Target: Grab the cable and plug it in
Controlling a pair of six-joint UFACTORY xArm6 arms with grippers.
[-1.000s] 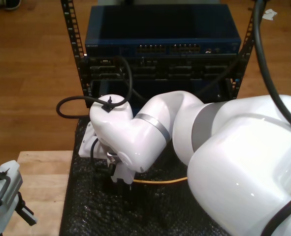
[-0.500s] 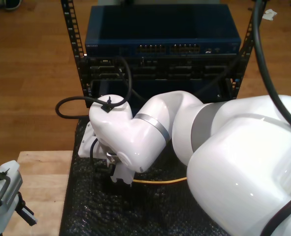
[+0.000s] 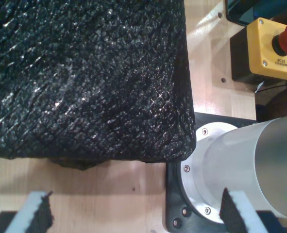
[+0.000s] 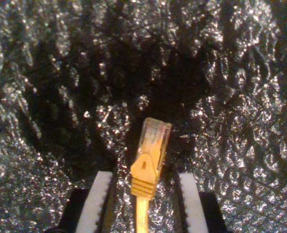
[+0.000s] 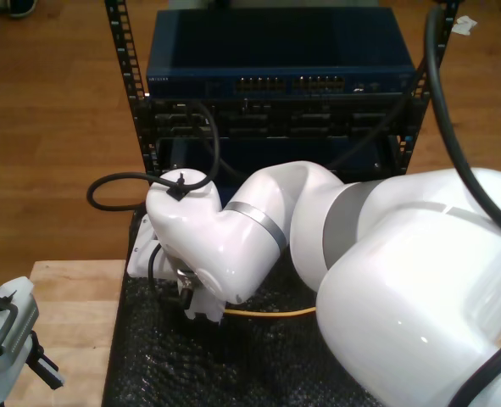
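The cable [image 4: 150, 150] is orange-yellow with a clear plug at its tip and lies on the black bubble-textured mat [image 4: 60, 73]. My second gripper [image 4: 143, 177] is partly closed and low over the mat. Its white ribbed fingers [image 4: 97, 204] stand on either side of the plug with a gap on both sides. In the exterior view the cable [image 5: 267, 312] runs out from under the second arm's white wrist [image 5: 191, 254], which hides the fingers. My first gripper [image 3: 133, 208] is open with nothing between its pads [image 3: 36, 216]. It hovers over the wooden table at the mat's edge, at the exterior view's lower left [image 5: 38, 365].
A blue network switch [image 5: 292, 83] with rows of ports sits in a black rack [image 5: 136, 110] behind the mat. Black cables [image 5: 114, 182] loop near the wrist. A yellow emergency-stop box [image 3: 272, 46] and an arm base [image 3: 216, 165] stand on the wooden table [image 3: 109, 184].
The second arm's wrist has shifted slightly toward the exterior view's left and a little lower over the mat. The cable still lies under it.
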